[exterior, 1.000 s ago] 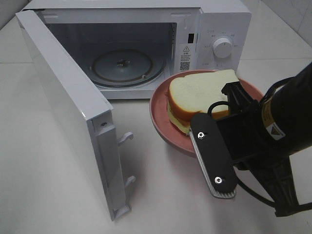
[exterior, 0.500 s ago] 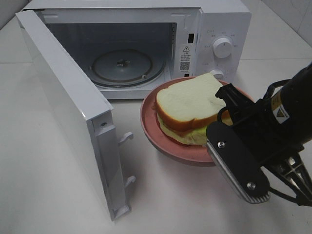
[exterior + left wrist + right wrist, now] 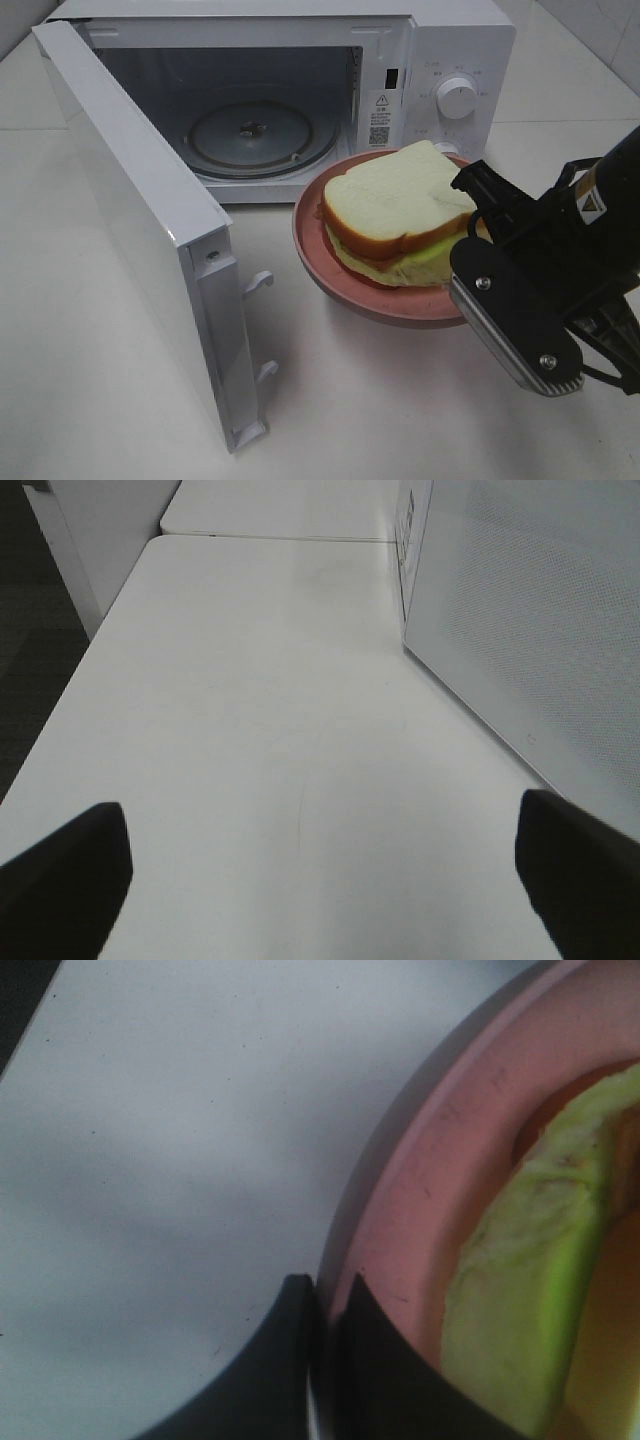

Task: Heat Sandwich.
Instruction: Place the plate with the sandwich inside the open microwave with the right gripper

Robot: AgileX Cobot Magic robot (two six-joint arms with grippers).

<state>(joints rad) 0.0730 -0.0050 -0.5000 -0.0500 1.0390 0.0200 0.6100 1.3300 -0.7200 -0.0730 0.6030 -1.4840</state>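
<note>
The sandwich (image 3: 395, 205), white bread over a yellow-green layer, lies on a round pink plate (image 3: 340, 285) in front of the open white microwave (image 3: 455, 45). My right gripper (image 3: 462, 272) is shut on the plate's right rim and holds it tilted just above the table. The right wrist view shows its fingertips (image 3: 325, 1295) pinching the pink plate rim (image 3: 420, 1210), with the sandwich's green edge (image 3: 520, 1290) close by. My left gripper (image 3: 320, 870) is open and empty over the table beside the microwave door (image 3: 530, 610).
The microwave door (image 3: 130, 220) stands swung wide open to the left, reaching toward the table's front. A glass turntable (image 3: 250, 135) lies inside the cavity. The control knob (image 3: 458, 97) is on the right panel.
The right gripper has swung to the right and turned while keeping its hold. The plate with the sandwich has shifted a little left, toward the microwave opening. The left gripper is unchanged.
</note>
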